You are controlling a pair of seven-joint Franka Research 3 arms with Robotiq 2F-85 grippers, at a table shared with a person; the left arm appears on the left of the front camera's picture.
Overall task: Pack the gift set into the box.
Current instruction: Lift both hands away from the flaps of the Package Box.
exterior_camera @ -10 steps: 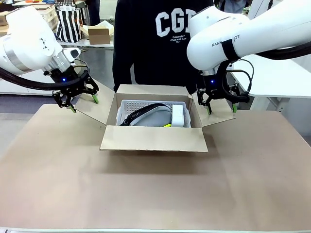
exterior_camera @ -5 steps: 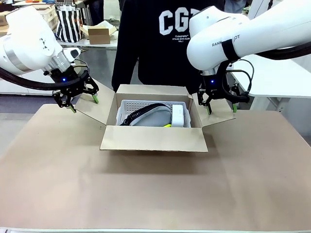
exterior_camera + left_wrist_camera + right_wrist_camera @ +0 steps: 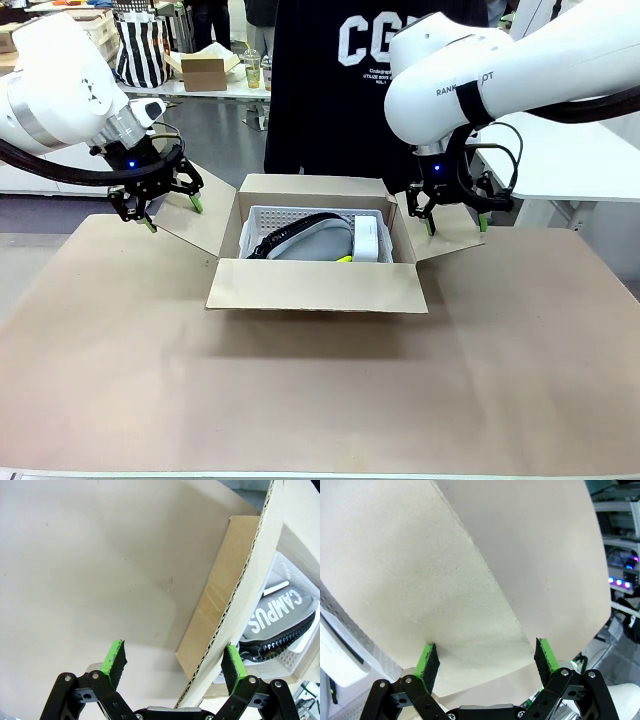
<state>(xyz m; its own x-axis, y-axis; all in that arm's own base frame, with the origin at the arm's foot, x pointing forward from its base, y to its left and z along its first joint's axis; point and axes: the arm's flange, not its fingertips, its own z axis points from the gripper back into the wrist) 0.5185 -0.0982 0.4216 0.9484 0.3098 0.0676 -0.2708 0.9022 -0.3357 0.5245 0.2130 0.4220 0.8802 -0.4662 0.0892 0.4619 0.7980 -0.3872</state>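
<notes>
Table (image 3: pixel 300 400) top is wide and brown. A person (image 3: pixel 320 110) in a black top stands at the far side. Near that side sits the big brown box (image 3: pixel 315 285) with its flaps open. The gift set (image 3: pixel 312 240) lies inside the box, grey, in a white tray (image 3: pixel 262 217).

The left gripper (image 3: pixel 174 217) is spread wide at the box's left flap (image 3: pixel 195 225). The left wrist view has the flap's edge running between the green pads (image 3: pixel 114 656), very close to one, not squeezed. The right gripper (image 3: pixel 455 227) is spread wide too, at the right flap (image 3: pixel 452 246), pinching nothing. I cannot tell if it touches.

The gift set says "CAMPUS" in white. The black top shows "CG".
</notes>
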